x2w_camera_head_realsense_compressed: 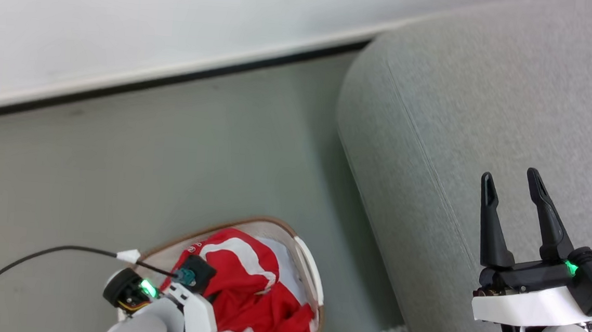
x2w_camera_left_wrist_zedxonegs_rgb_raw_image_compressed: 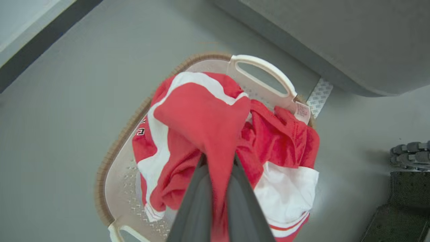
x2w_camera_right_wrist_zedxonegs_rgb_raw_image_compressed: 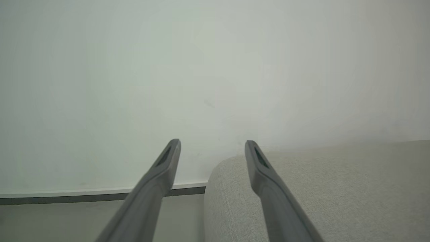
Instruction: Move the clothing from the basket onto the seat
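The clothing (x2w_camera_left_wrist_zedxonegs_rgb_raw_image_compressed: 201,114) is lying heaped in the basket (x2w_camera_left_wrist_zedxonegs_rgb_raw_image_compressed: 258,67), its red and white folds spilling over the rim on one side. One red fold is rising from the pile into the left gripper (x2w_camera_left_wrist_zedxonegs_rgb_raw_image_compressed: 218,158), whose two dark fingers are pinching tight on it. The basket is sitting on the grey floor (x2w_camera_head_realsense_compressed: 172,152) near the seat (x2w_camera_head_realsense_compressed: 488,96) but apart from it. A white patterned strip (x2w_camera_left_wrist_zedxonegs_rgb_raw_image_compressed: 319,97) is lying at the seat's base, close to the basket. A black cable (x2w_camera_head_realsense_compressed: 34,257) is looping over the floor to the left wrist, and a pale wall (x2w_camera_head_realsense_compressed: 129,19) with a dark skirting line is running behind.

In the head view the left arm is covering the near part of the basket and hiding its own fingers, and the bottom edge is cutting the basket off. A dark wheeled part (x2w_camera_left_wrist_zedxonegs_rgb_raw_image_compressed: 410,156) is showing at the edge of the left wrist view, hard to make out.

The left arm is reaching down over the basket. The right gripper (x2w_camera_head_realsense_compressed: 511,181) is hovering over the seat, fingers spread wide, holding nothing, pointing toward the wall.
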`<state>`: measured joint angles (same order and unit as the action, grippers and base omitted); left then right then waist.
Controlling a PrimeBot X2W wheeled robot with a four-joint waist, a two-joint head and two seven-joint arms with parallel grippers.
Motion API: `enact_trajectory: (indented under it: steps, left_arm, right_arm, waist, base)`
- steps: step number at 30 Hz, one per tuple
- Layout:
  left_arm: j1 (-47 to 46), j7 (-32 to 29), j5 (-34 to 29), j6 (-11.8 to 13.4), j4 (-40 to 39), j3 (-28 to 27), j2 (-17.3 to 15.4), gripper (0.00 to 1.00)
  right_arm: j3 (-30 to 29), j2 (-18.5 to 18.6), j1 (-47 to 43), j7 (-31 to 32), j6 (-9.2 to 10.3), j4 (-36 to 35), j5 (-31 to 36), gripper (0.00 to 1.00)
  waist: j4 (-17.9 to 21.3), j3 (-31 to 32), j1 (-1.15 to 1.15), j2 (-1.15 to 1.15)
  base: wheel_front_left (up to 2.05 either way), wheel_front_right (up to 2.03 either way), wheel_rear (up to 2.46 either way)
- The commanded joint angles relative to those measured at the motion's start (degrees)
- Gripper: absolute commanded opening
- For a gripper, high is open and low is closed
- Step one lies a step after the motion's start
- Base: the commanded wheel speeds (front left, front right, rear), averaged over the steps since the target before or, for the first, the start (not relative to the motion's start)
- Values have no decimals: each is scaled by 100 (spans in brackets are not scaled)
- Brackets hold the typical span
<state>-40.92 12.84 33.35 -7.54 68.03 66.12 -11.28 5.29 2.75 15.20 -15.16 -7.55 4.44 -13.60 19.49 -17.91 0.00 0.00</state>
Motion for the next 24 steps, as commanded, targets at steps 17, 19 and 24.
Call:
enact_trajectory:
  steps: [17, 19, 24]
  left_arm:
    - [561, 230, 452, 227, -1693, -1058, -51, 0]
    - [626, 231, 419, 301, -2096, -1272, -148, 0]
    - [833, 232, 369, 470, -3154, -1777, -367, 0]
  right_arm:
    - [22, 23, -270, 1, 12, 396, -70, 100]
    - [58, 23, -297, 1, 12, 419, -111, 100]
    - [153, 23, -409, 1, 12, 490, -213, 100]
  waist:
    - [-1264, 1403, 0, 0]
    - [-1332, 1460, 0, 0]
    - [-1467, 1618, 0, 0]
  base:
    - [0, 0, 0]
    - [0, 0, 0]
    - [0, 0, 0]
